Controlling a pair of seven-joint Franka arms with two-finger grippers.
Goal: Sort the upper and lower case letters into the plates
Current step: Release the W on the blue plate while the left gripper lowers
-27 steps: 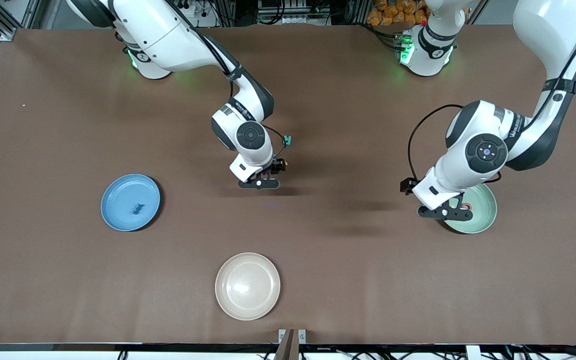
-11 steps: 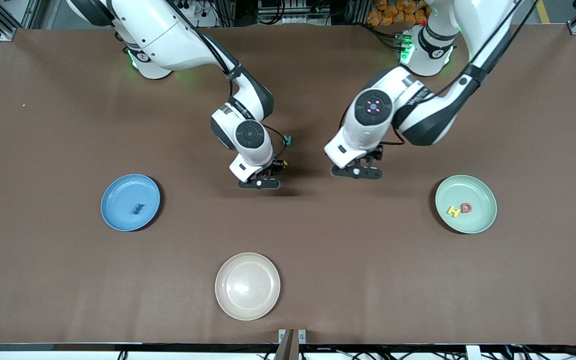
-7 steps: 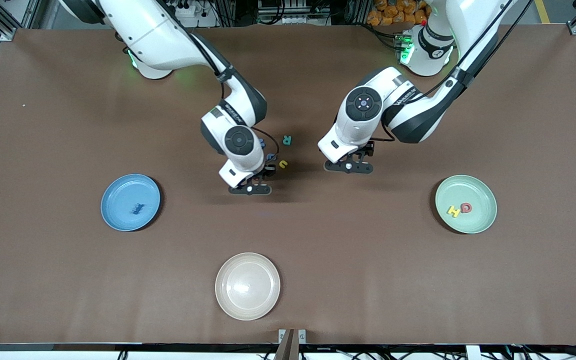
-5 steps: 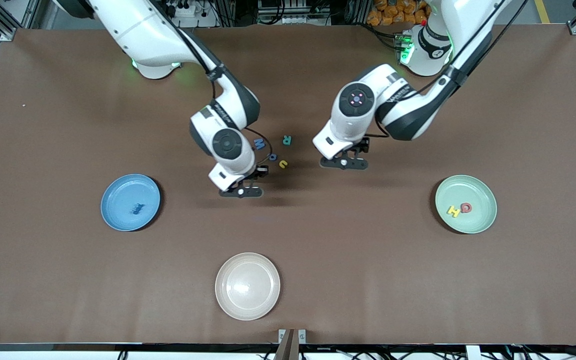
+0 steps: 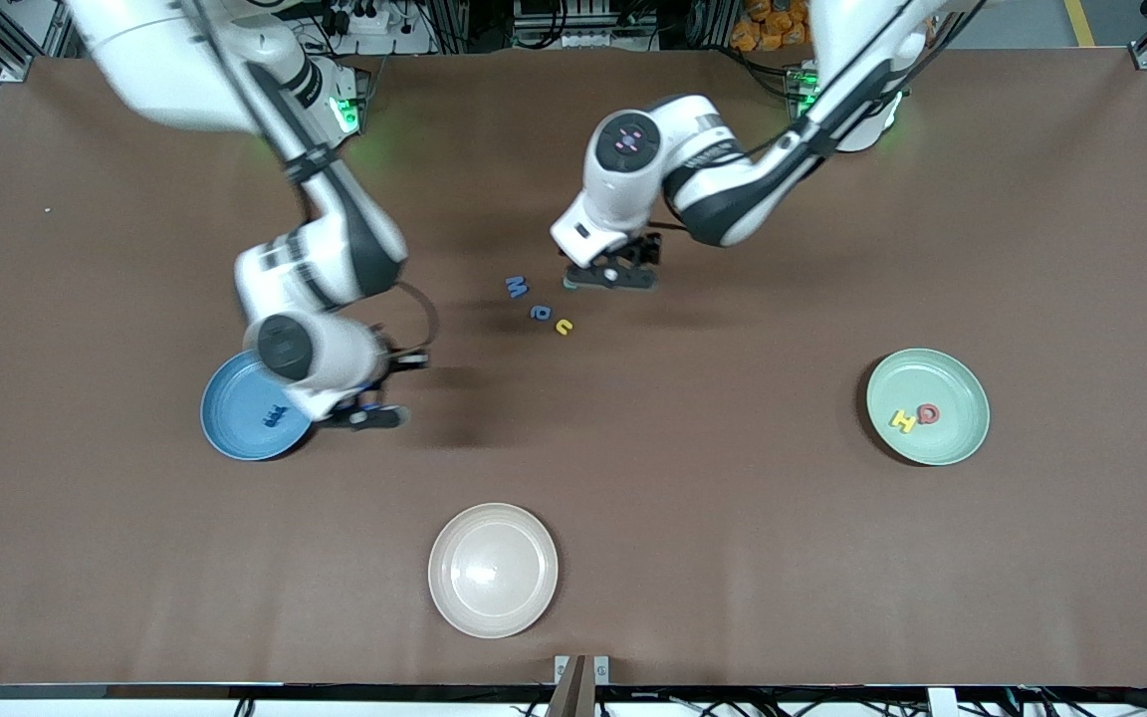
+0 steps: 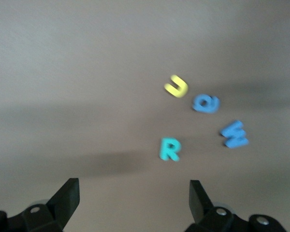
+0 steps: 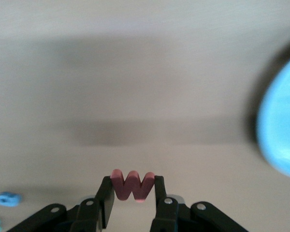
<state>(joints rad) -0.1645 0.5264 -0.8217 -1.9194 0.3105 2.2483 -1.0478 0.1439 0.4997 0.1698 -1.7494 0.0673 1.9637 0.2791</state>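
Red foam letter w [image 7: 133, 186] pinched in right gripper [image 7: 133, 193] beside light blue round plate [image 5: 235, 418] | next: release over it | left gripper [image 6: 130, 205] wide open, empty, over teal letter R [image 6: 169, 149]

The right arm comes in from its base at the top of the table, folds down at the elbow and drops its white wrist low toward its own end. Its hand [image 5: 366, 416] hangs just above the table, fingers [image 7: 105, 195] drawn in close and pinching a small red letter w [image 7: 133, 185] upright between the pads.

The left arm reaches from its base across toward the middle of the table, forearm slanting down, wrist bent so the hand [image 5: 613, 279] points at the table top. Its two dark fingers [image 6: 67, 195] stand spread wide apart, with nothing between them, hovering a little above the surface.
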